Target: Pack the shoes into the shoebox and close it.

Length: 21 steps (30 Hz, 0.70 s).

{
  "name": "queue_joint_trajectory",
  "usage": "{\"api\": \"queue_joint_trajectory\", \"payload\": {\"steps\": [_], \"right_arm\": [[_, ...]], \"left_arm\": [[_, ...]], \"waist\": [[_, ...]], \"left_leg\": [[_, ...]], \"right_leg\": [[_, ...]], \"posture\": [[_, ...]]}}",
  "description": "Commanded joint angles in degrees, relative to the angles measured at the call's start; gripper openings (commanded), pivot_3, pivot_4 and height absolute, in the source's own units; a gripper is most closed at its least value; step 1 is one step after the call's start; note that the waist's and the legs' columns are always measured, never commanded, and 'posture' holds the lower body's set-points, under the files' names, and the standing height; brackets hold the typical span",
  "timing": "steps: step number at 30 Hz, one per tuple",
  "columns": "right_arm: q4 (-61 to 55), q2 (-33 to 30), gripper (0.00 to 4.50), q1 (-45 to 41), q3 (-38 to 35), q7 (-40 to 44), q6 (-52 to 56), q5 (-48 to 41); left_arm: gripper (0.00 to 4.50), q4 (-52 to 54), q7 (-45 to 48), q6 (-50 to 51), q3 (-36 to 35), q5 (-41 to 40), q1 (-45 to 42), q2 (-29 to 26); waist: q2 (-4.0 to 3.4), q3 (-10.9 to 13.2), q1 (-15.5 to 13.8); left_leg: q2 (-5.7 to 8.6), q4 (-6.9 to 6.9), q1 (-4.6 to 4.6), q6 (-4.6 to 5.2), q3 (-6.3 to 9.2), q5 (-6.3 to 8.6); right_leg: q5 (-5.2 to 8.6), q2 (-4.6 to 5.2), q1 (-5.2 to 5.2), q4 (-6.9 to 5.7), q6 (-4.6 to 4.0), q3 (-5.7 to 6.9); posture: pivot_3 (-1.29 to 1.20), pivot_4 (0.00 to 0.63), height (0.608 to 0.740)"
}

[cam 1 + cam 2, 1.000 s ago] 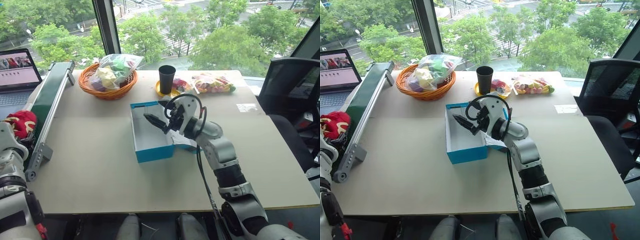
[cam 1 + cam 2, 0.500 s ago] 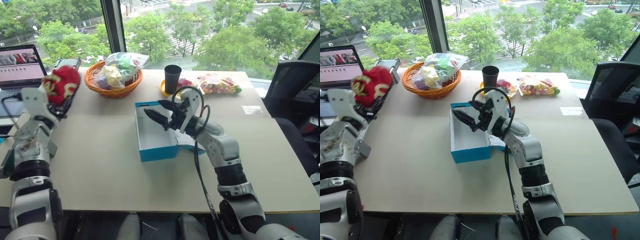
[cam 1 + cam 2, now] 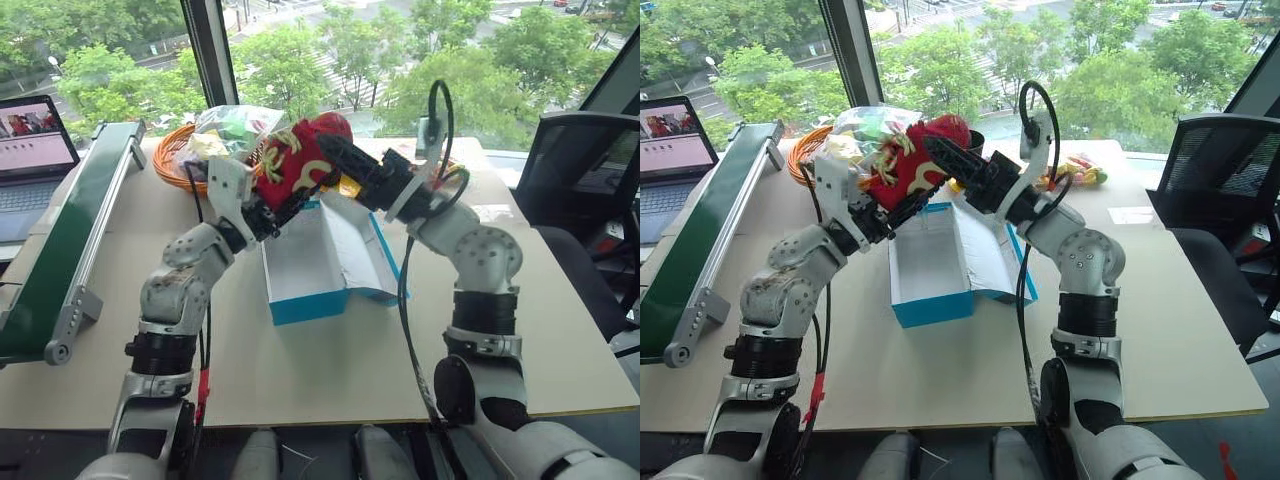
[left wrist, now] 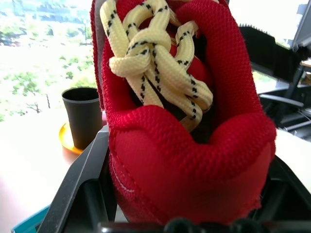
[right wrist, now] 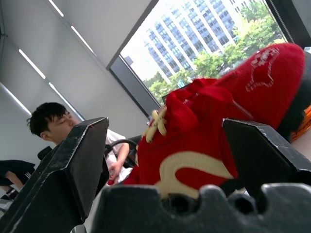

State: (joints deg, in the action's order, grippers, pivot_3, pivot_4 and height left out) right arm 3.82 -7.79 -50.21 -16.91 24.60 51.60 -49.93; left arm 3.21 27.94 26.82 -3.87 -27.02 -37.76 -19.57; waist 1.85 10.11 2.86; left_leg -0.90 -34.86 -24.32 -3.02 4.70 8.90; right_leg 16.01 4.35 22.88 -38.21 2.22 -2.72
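Observation:
One red shoe (image 3: 300,160) with gold embroidery and cream laces hangs above the open blue shoebox (image 3: 308,307). My left gripper (image 3: 283,190) is shut on it from the left and below. The laces and heel show close up, as the shoe (image 4: 184,145) sits between the black fingers (image 4: 77,194). From the right, my right gripper (image 3: 330,152) is open and points at the shoe's toe end. In its wrist view the shoe (image 5: 209,136) lies just beyond the spread fingers (image 5: 82,165). The box's white-lined lid (image 3: 362,245) leans open to the right.
An orange basket (image 3: 172,165) holding a bag stands behind the left arm. A black cup (image 4: 82,114) on a yellow saucer and bagged colourful items (image 3: 1080,170) are at the table's back. A green conveyor (image 3: 70,230) and laptop (image 3: 35,135) lie left, a chair (image 3: 590,170) right. A person (image 5: 48,121) is seated nearby.
My left arm swung right and up from the conveyor side, carrying the shoe over the box. My right gripper rose from above the box and rolled to face the shoe.

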Motion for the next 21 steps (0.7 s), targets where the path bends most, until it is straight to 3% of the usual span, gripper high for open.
{"api": "queue_joint_trajectory", "payload": {"steps": [1, 6, 18, 21], "right_arm": [[-1.57, -3.98, 4.50, 2.33, -3.45, -0.96, 1.86, -2.54], [-2.80, -8.83, 4.50, 4.23, -5.65, -1.47, 4.45, -5.05], [-5.72, -1.50, 4.50, 0.43, -4.30, -6.38, 3.09, -12.19], [-4.86, -0.07, 4.50, -0.87, -4.02, -7.42, 2.21, -12.40]], "left_arm": [[2.57, 5.58, 0.23, -0.15, -2.05, -1.91, -3.05, -0.38], [2.57, 5.81, 0.33, 0.49, -2.08, -1.89, -2.45, -0.82], [2.57, 9.84, -2.03, 4.65, 0.49, -4.26, -1.02, 4.63], [2.57, 9.83, -0.63, 3.66, 3.61, -1.42, 1.99, 4.16]], "waist": [[0.00, 0.00, -0.27], [-0.09, 0.05, -0.35], [-0.10, 0.06, -0.28], [-0.10, 0.06, -0.31]], "left_leg": [[0.00, 0.00, -0.03, 0.00, 0.00, 0.00], [0.04, -0.01, -0.07, 0.00, -0.01, 0.00], [0.03, -0.03, -0.08, 0.01, -0.02, 0.00], [0.03, -0.03, -0.05, 0.01, -0.02, 0.00]], "right_leg": [[0.00, 0.00, 0.00, 0.03, 0.00, 0.00], [0.00, 0.03, 0.02, 0.08, 0.00, -0.01], [0.00, 0.01, 0.01, 0.06, 0.00, -0.04], [0.00, 0.01, -0.02, 0.08, 0.00, -0.04]], "posture": [[0.00, 0.150, 0.740], [0.00, 0.150, 0.740], [0.00, 0.150, 0.740], [0.00, 0.150, 0.740]]}}
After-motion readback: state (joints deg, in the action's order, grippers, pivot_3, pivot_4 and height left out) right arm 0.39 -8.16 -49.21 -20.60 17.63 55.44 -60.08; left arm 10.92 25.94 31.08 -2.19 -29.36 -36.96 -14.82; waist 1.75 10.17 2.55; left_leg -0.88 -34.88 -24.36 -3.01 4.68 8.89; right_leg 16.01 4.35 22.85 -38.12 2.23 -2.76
